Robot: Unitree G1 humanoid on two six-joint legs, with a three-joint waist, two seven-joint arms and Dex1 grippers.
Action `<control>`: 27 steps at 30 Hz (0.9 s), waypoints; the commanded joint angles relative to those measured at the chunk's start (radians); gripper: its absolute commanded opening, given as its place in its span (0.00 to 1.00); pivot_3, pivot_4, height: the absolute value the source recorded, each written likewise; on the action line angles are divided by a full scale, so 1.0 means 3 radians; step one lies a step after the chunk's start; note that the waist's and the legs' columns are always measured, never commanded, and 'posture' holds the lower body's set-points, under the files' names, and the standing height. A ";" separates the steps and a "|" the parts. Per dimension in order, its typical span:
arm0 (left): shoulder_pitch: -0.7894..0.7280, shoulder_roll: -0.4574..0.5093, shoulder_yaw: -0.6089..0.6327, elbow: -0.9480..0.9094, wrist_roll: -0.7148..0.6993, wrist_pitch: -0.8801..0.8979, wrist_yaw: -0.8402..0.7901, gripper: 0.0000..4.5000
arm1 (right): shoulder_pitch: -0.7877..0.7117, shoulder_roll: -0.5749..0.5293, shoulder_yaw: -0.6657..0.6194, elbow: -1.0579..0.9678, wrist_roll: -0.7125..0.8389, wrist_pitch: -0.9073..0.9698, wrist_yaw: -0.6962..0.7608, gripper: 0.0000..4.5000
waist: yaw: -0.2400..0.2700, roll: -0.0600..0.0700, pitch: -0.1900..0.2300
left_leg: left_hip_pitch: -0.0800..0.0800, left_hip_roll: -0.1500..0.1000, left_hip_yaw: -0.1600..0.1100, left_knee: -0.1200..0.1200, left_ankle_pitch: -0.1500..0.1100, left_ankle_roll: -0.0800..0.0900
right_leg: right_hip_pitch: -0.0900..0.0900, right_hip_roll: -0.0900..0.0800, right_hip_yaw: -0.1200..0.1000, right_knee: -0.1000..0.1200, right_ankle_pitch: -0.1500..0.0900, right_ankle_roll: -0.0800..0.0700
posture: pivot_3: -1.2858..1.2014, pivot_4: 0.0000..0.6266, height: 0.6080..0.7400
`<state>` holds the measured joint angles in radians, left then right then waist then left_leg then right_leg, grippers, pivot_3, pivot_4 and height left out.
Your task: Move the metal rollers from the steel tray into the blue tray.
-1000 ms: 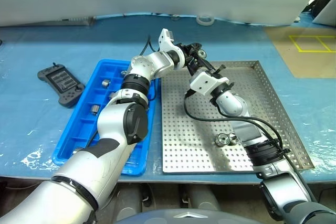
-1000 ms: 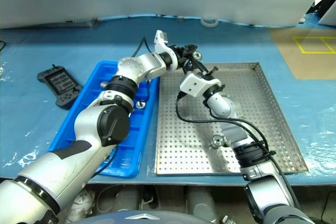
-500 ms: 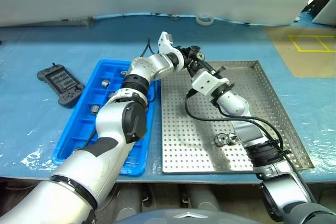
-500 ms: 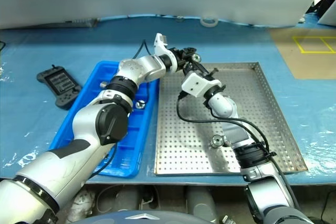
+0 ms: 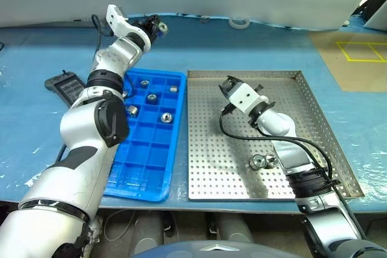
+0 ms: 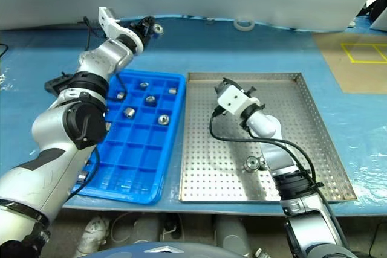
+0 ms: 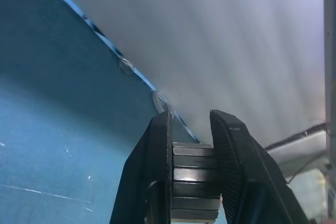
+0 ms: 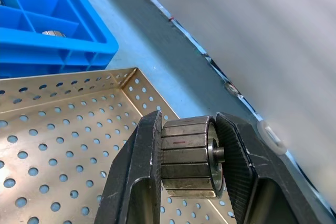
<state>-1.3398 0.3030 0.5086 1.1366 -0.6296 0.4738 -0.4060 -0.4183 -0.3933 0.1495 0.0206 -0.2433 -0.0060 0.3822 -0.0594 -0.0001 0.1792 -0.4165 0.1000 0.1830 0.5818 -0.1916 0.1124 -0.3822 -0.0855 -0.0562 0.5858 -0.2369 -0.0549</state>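
The right gripper (image 8: 186, 156) is clamped on a metal roller (image 8: 188, 156) — a ribbed, dull-silver cylinder with a stubby hub at one end, pinched across its sides between the two black fingers (image 8: 137, 174). Seen from the head, that gripper (image 5: 228, 83) is raised over the far left part of the steel tray (image 5: 314, 119), near the corner nearest the blue tray (image 5: 139, 179).

The left gripper (image 5: 156, 26) is lifted high beyond the far end of the blue tray, over the blue-covered table (image 5: 48, 52), and it too grips a metal roller: the left wrist view shows the ribbed roller (image 7: 193, 190) wedged between the closed fingers (image 7: 155, 177), a detail too small to read from the head camera.

On the steel tray's perforated floor two rollers (image 5: 263, 161) lie touching each other in the near part, just beside the right forearm. The blue tray, lying just left of the steel tray, holds loose rollers in separate cells of its far half — among them one at (image 5: 166, 116), one at (image 5: 152, 96), one at (image 5: 144, 83), one at (image 5: 173, 88) and one at (image 5: 131, 110); the near cells hold one that can be made out, beside the left arm's cable. The right wrist view catches the blue tray's corner cells (image 8: 47, 30) with silvery rollers inside.

A dark handheld controller (image 5: 65, 85) lies on the table left of the blue tray, and a tape roll (image 5: 238, 22) lies by the far wall.
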 commanded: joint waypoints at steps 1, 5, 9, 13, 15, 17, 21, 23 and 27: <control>0.0415 0.0107 -0.0594 -0.1055 0.0065 0.0575 -0.0935 0.17 | -0.0091 0.0089 -0.0158 -0.0214 0.0417 0.0264 0.0209 0.27 | -0.0003 0.0000 0.0000 | 0.0000 0.0000 0.0001 0.0000 0.0000 0.0000 | -0.0001 -0.0001 0.0000 0.0003 0.0000 0.0000 | 0.39 0.24 1.00; 0.1457 0.0444 -0.1043 -0.2742 -0.0201 0.1009 -0.1652 0.17 | -0.0048 0.0042 -0.0187 -0.0504 0.0960 0.0773 0.0732 0.27 | -0.0010 -0.0001 0.0000 | 0.0006 0.0000 0.0003 -0.0005 0.0001 -0.0001 | 0.0000 -0.0004 -0.0001 0.0008 0.0000 0.0000 | 0.44 0.24 1.00; 0.2188 0.0845 -0.1054 -0.3701 -0.0336 0.1187 -0.1846 0.17 | -0.0020 -0.0166 -0.0128 -0.0445 0.1019 0.0826 0.0999 0.27 | 0.0057 -0.0002 0.0001 | 0.0004 0.0003 -0.0001 -0.0005 0.0005 -0.0008 | -0.0002 -0.0003 -0.0010 0.0017 0.0000 0.0000 | 0.47 0.24 1.00; 0.2834 0.1172 -0.0916 -0.4209 -0.0359 0.1121 -0.1942 0.17 | -0.0048 -0.0206 -0.0063 -0.0260 0.0960 0.0709 0.1036 0.27 | 0.0173 0.0009 0.0006 | 0.0034 0.0003 0.0000 -0.0022 0.0010 -0.0040 | 0.0026 -0.0002 -0.0010 0.0010 -0.0001 0.0000 | 0.49 0.24 1.00; 0.3070 0.1245 -0.0696 -0.4336 -0.0472 0.1162 -0.1867 0.17 | -0.0079 -0.0175 -0.0021 -0.0169 0.0940 0.0649 0.1042 0.27 | 0.0243 0.0011 0.0009 | 0.0062 0.0003 0.0002 -0.0030 0.0012 -0.0046 | 0.0048 -0.0002 -0.0007 0.0007 -0.0004 0.0002 | 0.51 0.24 1.00; 0.3302 0.1276 -0.0523 -0.4440 -0.0527 0.1150 -0.1795 0.17 | -0.0112 -0.0141 0.0031 -0.0088 0.0929 0.0591 0.1076 0.27 | 0.0296 0.0004 0.0012 | 0.0066 0.0002 0.0003 -0.0040 0.0021 -0.0061 | 0.0045 -0.0002 -0.0004 0.0007 -0.0004 0.0003 | 0.52 0.24 1.00; 0.3869 0.1291 -0.0364 -0.4659 -0.0518 0.1094 -0.1750 0.17 | -0.0195 -0.0075 0.0140 0.0047 0.0917 0.0495 0.1164 0.27 | 0.0356 0.0002 0.0012 | 0.0068 0.0002 0.0003 -0.0060 0.0034 -0.0082 | 0.0037 -0.0002 -0.0004 0.0006 -0.0004 0.0002 | 0.54 0.24 1.00; 0.4068 0.1222 -0.0334 -0.4707 -0.0527 0.1096 -0.1648 0.17 | -0.0252 -0.0059 0.0162 0.0150 0.0901 0.0423 0.1185 0.27 | 0.0389 0.0000 0.0012 | 0.0068 0.0002 0.0003 -0.0070 0.0034 -0.0082 | 0.0034 0.0001 -0.0005 0.0004 -0.0004 0.0003 | 0.55 0.24 1.00; 0.4322 0.1087 -0.0437 -0.4835 -0.0511 0.1037 -0.1540 0.17 | -0.0337 -0.0038 0.0199 0.0307 0.0857 0.0310 0.1204 0.27 | 0.0437 -0.0002 0.0011 | 0.0067 0.0010 0.0002 -0.0077 0.0034 -0.0082 | 0.0034 0.0011 -0.0005 -0.0006 -0.0005 0.0004 | 0.56 0.24 1.00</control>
<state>-0.0562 0.6348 0.3765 -0.2586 -0.7663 0.8133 -0.8775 -0.4986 -0.4078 0.2098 0.1219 0.0151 0.1235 0.7405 0.0718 -0.0006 0.1827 -0.3963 0.1029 0.1837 0.5585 -0.1815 0.0879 -0.3719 -0.0819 -0.0576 0.5840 -0.2384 -0.0538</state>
